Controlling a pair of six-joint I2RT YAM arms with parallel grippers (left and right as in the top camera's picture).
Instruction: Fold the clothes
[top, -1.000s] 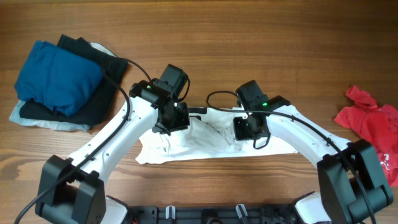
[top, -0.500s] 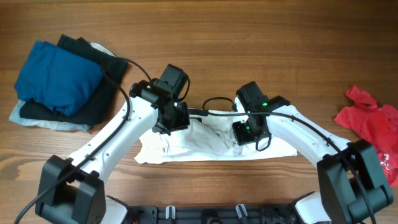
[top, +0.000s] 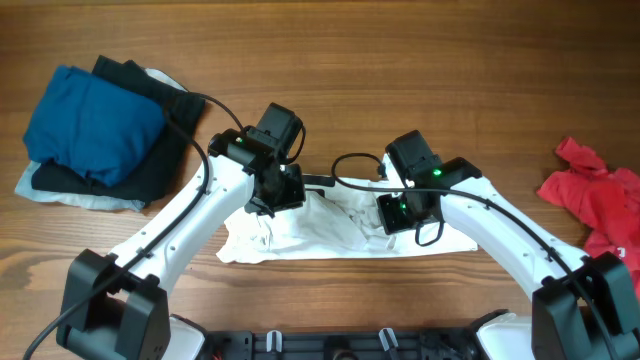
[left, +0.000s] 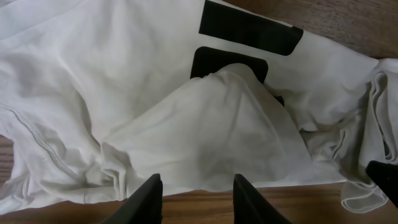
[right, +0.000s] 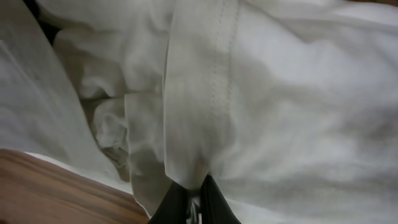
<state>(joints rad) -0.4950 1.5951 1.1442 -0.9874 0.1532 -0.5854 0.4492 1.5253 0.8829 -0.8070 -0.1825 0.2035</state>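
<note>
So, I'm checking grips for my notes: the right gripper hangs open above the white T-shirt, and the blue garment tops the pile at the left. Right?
Not quite. The right gripper is not open: the right wrist view shows its jaws shut on a stitched fold of the white T-shirt. The blue garment does top the pile at the left.
</note>
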